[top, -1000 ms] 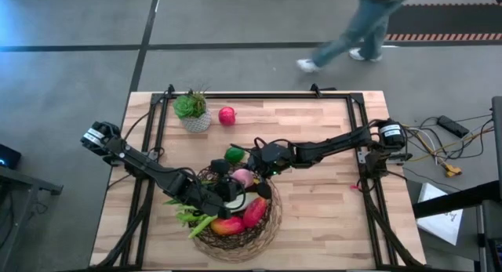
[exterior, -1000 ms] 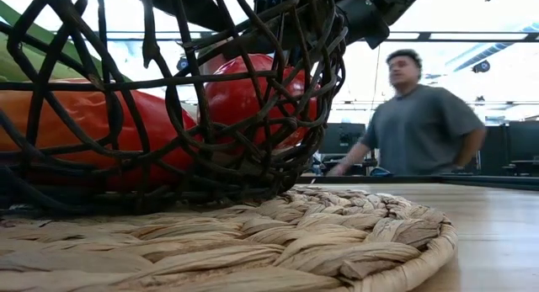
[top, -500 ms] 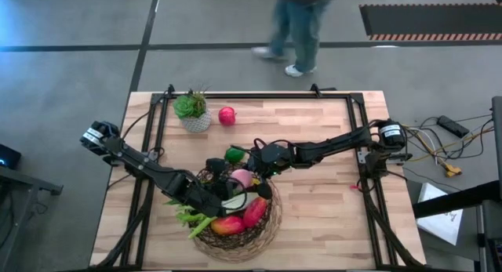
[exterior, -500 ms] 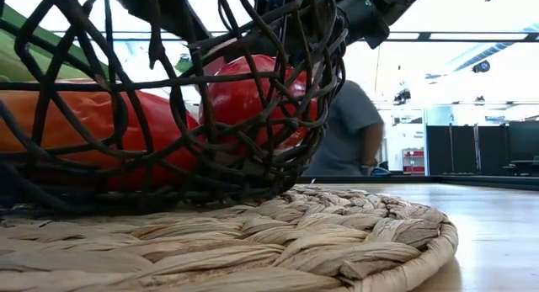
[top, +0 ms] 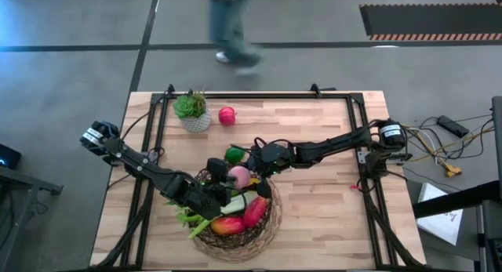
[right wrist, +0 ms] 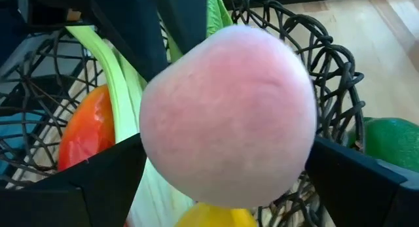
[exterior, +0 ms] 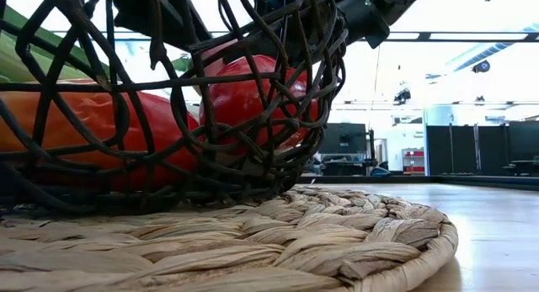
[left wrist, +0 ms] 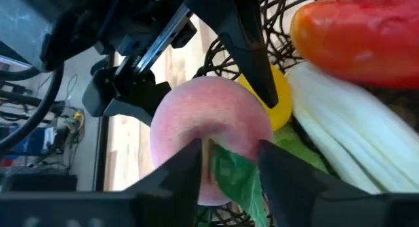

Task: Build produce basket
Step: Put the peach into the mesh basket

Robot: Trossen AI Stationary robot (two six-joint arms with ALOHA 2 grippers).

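Note:
The dark wicker basket (top: 235,223) stands on a woven mat (exterior: 337,233) near the table's front. In it lie two red-orange fruits (top: 239,217), the white-green leek (top: 245,200), the leafy bunch (top: 188,219) and a yellow lemon (left wrist: 278,99). The pink peach (top: 238,176) is over the basket's far rim between both grippers. My right gripper (top: 246,172) comes from the right, my left gripper (top: 226,186) from the left. The green lime (top: 234,154) lies on the table beyond the basket. The red apple (top: 227,115) lies at the far side. My left gripper is opening around the peach's green leaf (left wrist: 229,178) and stem, its two fingers partly apart on either side of them. The peach is lifted clear above the basket. My right gripper holds the peach across its round sides (right wrist: 288,155), one finger (right wrist: 98,184) on each side, coming level from the table's right. The peach is clear of the basket's contents.
A green potted plant in a white pot (top: 191,111) stands at the far left of the table. A person walks on the floor beyond the far edge (top: 231,29). The right half of the table is bare wood (top: 329,201).
The peach has shifted a little toward the table's left, over the basket's far rim, still between both grippers. The person beyond the table has walked from right to left.

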